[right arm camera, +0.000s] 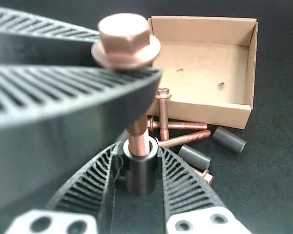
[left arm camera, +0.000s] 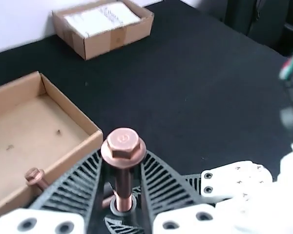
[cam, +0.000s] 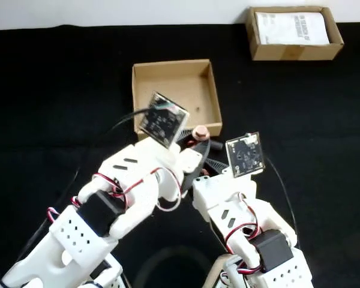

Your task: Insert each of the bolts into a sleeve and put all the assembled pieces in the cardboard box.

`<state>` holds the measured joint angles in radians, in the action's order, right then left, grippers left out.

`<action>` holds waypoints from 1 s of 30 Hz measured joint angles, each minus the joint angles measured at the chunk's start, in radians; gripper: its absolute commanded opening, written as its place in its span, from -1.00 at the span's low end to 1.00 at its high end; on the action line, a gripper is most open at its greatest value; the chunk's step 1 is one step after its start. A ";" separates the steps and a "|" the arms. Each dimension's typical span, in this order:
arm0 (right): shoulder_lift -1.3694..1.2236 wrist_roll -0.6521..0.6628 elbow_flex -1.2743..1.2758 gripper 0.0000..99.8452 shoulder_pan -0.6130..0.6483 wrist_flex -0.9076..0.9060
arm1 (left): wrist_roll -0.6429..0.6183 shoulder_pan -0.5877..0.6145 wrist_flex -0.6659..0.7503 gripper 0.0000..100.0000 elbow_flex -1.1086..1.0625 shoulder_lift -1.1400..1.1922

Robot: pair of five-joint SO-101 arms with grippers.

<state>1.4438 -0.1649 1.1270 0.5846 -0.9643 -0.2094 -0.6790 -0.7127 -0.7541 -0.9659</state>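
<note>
Left pincer (left arm camera: 122,168) is clamped on the shank of a copper bolt (left arm camera: 123,145), head up, its tip just inside the sleeve (right arm camera: 140,173) that the right pincer (right arm camera: 140,158) grips directly beneath. With shank and bore in line, a straight downward press should seat it; any tilt would likely jam. Just beyond the 2 pincers the cardboard box (right arm camera: 205,113) holds no assemblies, while the farther box (cam: 294,53) holds a white sheet (cam: 291,27).
</note>
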 measured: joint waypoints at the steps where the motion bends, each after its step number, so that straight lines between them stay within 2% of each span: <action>1: 0.000 0.000 0.000 -0.99 0.000 0.000 | 0.000 -0.012 0.000 -0.99 -0.008 0.000; 5: 0.000 0.000 0.002 -0.99 0.000 0.000 | 0.002 -0.040 0.000 -0.94 -0.049 -0.002; 10: 0.000 0.000 0.002 -0.99 -0.003 -0.002 | -0.002 -0.025 -0.043 -0.40 -0.051 -0.002; 12: 0.000 0.000 0.002 -0.99 -0.006 -0.002 | -0.005 -0.006 -0.087 -0.32 -0.052 -0.002; 18: -0.003 0.002 0.008 -0.99 -0.002 -0.003 | -0.002 0.057 -0.213 -0.43 -0.052 -0.005; 23: -0.002 0.002 0.006 -0.99 -0.008 -0.003 | -0.002 0.118 -0.282 -0.44 -0.032 -0.005; 28: 0.000 0.002 0.002 -0.99 -0.109 -0.002 | 0.000 0.137 -0.457 -0.44 0.118 -0.003; 30: -0.002 0.002 -0.021 -0.99 -0.166 -0.002 | 0.002 0.137 -0.543 -0.52 0.206 -0.003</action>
<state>1.4423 -0.1634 1.1055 0.4189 -0.9659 -0.2079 -0.5424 -1.2559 -0.5485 -0.9689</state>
